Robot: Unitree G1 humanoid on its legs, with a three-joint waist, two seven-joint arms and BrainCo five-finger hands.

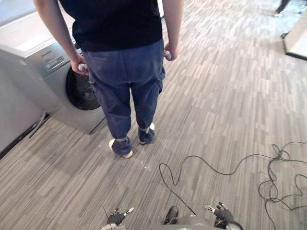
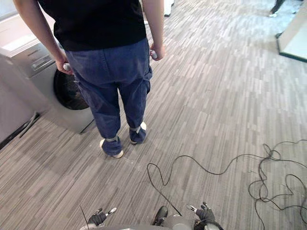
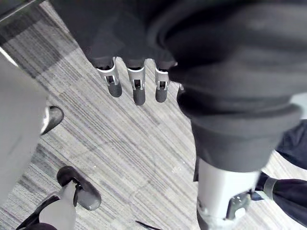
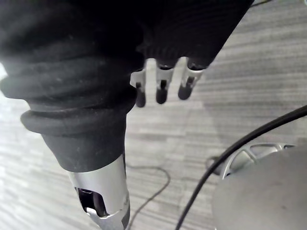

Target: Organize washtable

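My left hand [image 1: 116, 216] hangs low at my side over the grey striped floor [image 1: 216, 110]. In its wrist view its fingers [image 3: 138, 88] are straight and hold nothing. My right hand [image 1: 221, 212] hangs low on the other side. Its fingers [image 4: 160, 91] are straight too, with floor and a black cable beyond them. Both hands are open and touch nothing.
A person [image 1: 124, 72] in a black top and blue trousers stands close ahead, back turned, with a small grey handle [image 1: 81, 67] in each hand. A grey front-loading washing machine [image 1: 53, 72] stands at the left behind the person. A white cabinet [image 1: 297, 38] is far right.
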